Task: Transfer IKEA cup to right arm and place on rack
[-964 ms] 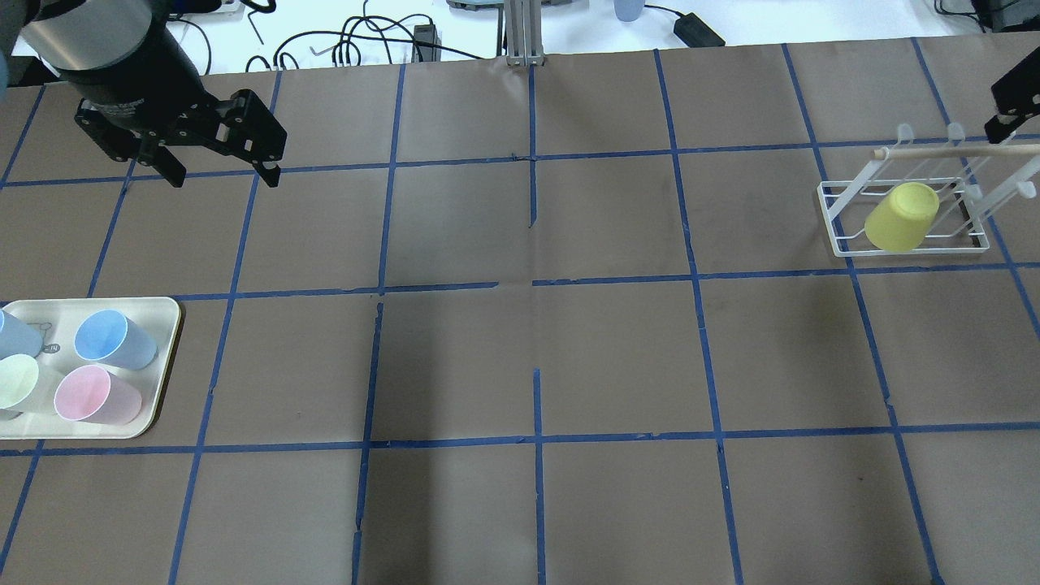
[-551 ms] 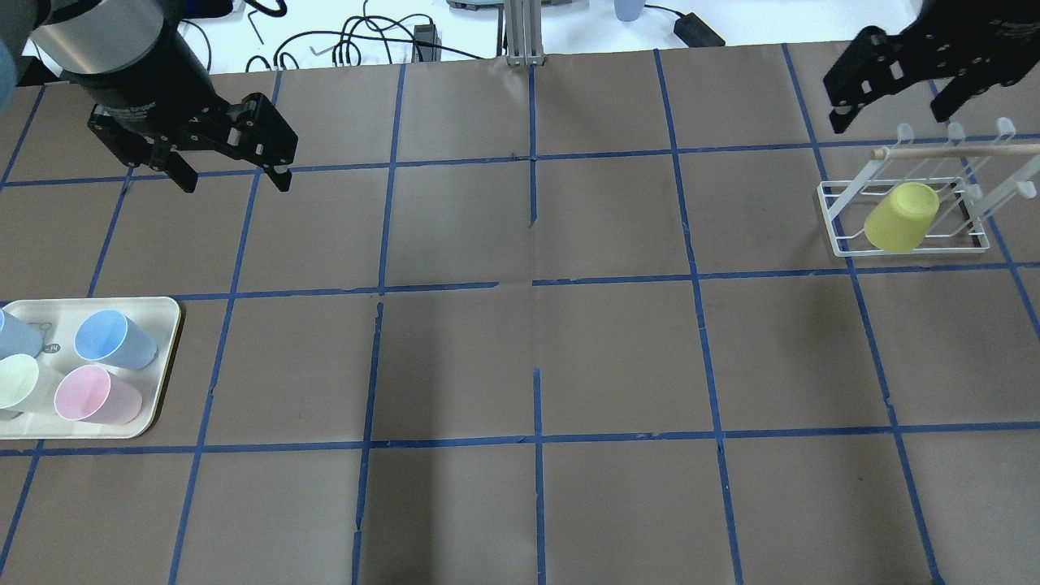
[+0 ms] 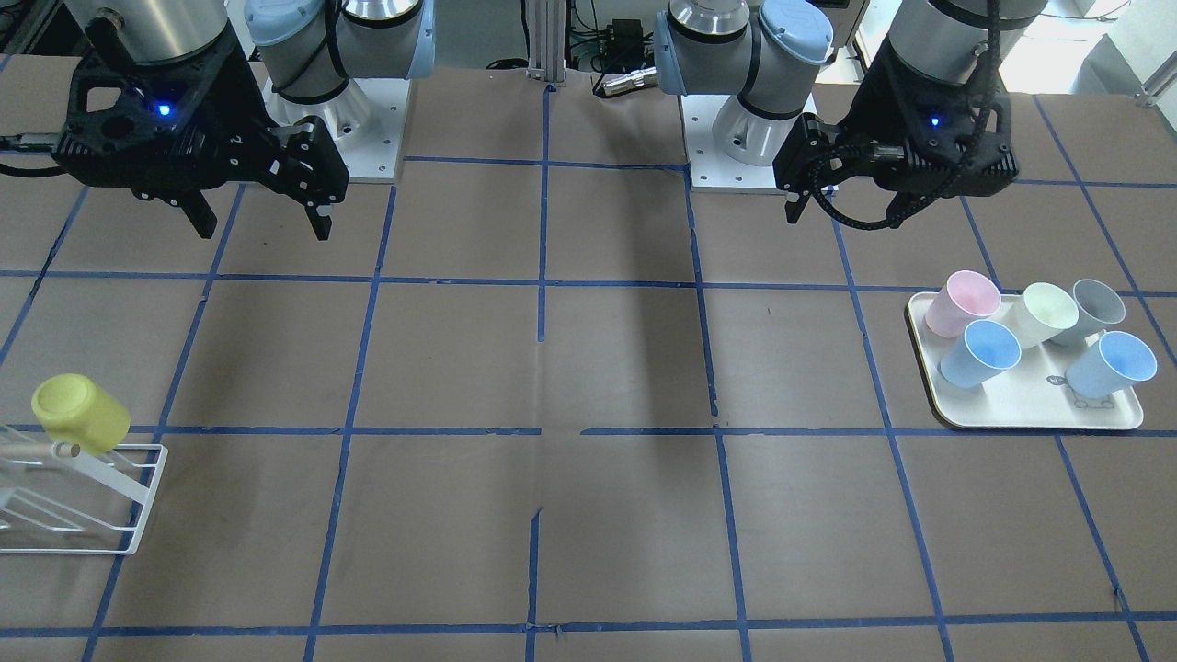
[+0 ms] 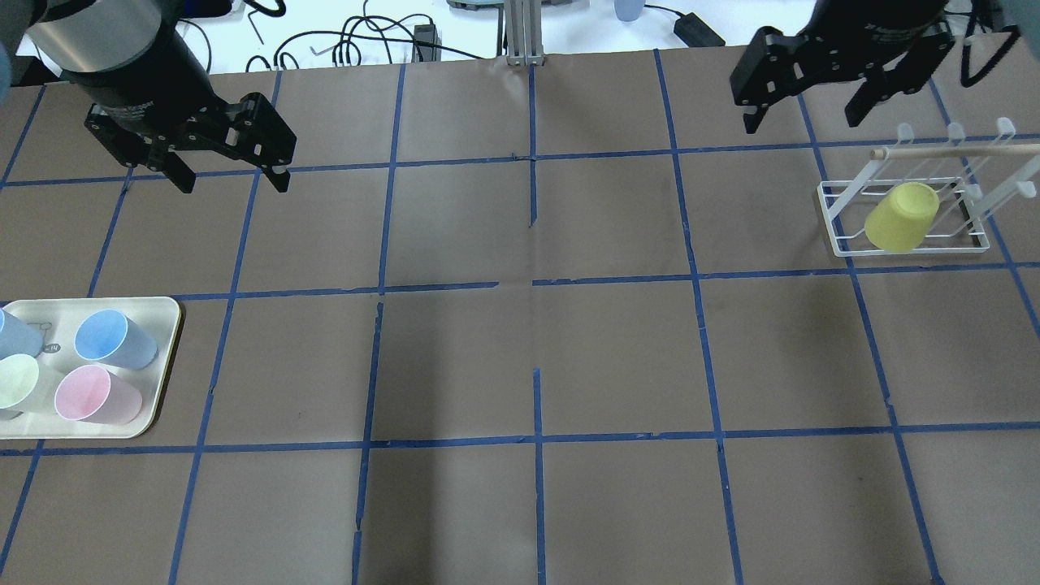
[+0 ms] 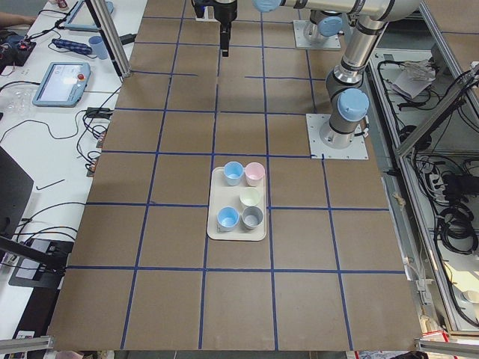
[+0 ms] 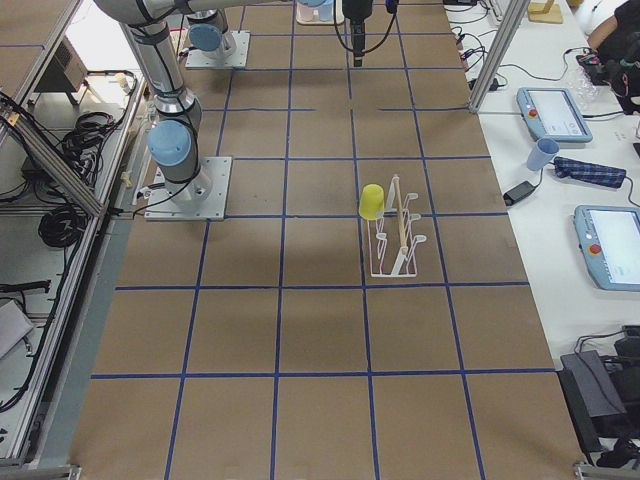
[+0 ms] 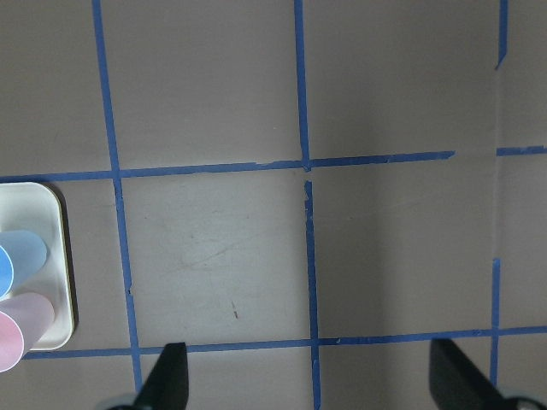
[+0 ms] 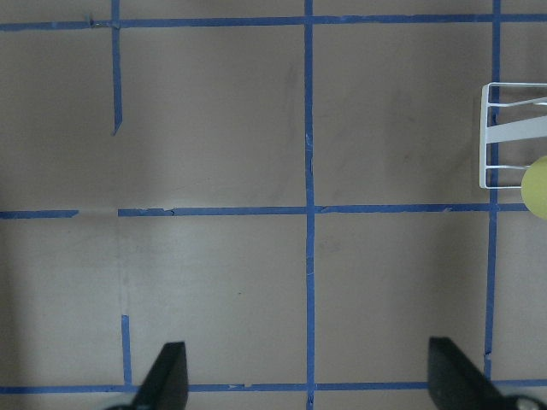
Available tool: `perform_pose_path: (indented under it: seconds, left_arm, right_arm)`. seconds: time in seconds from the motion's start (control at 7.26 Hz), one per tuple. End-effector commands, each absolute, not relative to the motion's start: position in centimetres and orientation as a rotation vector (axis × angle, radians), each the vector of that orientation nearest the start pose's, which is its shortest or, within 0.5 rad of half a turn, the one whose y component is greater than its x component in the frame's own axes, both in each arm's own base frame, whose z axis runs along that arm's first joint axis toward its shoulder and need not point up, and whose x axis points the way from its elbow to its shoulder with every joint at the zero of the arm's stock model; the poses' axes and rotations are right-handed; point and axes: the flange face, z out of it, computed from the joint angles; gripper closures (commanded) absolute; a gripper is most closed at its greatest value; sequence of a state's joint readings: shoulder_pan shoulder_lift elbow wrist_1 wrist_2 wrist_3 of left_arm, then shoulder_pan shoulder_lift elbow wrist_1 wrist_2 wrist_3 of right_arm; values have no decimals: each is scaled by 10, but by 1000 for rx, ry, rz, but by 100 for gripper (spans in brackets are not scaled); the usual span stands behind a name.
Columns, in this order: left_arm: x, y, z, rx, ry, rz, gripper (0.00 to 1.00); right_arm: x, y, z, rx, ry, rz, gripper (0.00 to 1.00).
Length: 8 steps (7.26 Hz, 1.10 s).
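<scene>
- The IKEA cup point(image 4: 900, 215) sits at the right side of the overhead view, mouth down and tilted, on the rack point(image 4: 910, 249). It is at the rack's left end in that view.
- In the front-facing view the cup's closed base points up and to the left, near the lower left corner of the picture.
- A pale wooden rod point(image 4: 951, 150) runs along the top of the rack, above the cup in the overhead view.
- The right tool point(image 4: 800, 123) hangs at the upper right of the overhead view, up and to the left of the rack and well apart from the cup. Its fingers are spread wide with nothing between them.
- The right wrist view shows both fingers far apart over bare worktop point(image 4: 520, 357), with the edge of the rack and a sliver of the cup at the right border.
- The left tool point(image 4: 233, 185) hangs at the upper left of the overhead view, likewise wide open and holding nothing.
- A cream tray point(image 4: 166, 325) lies at the left edge of the overhead view, below the left tool and apart from it. It carries a blue cup point(image 4: 114, 340), a pink cup point(image 4: 96, 394) and a pale cup point(image 4: 18, 382), and the front-facing view also shows a grey cup point(image 3: 1094, 308) and a second blue one point(image 3: 1113, 363).
</scene>
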State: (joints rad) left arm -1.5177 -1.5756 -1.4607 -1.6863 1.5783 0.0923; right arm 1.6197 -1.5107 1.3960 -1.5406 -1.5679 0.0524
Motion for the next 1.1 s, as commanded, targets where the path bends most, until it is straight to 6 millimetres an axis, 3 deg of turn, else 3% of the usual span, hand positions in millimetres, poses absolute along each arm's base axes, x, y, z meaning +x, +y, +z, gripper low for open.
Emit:
perform_pose_path:
  seconds: [0.0, 0.41, 0.96]
  left_arm:
    - [-105, -498, 529, 63, 3133, 23, 0]
    - [-105, -497, 530, 70, 3134, 20, 0]
    - [-105, -498, 530, 70, 3134, 18, 0]
  right_arm:
    - [163, -520, 538, 6, 3122, -128, 0]
    - [163, -525, 539, 122, 3109, -193, 0]
    - [163, -525, 539, 123, 3110, -189, 0]
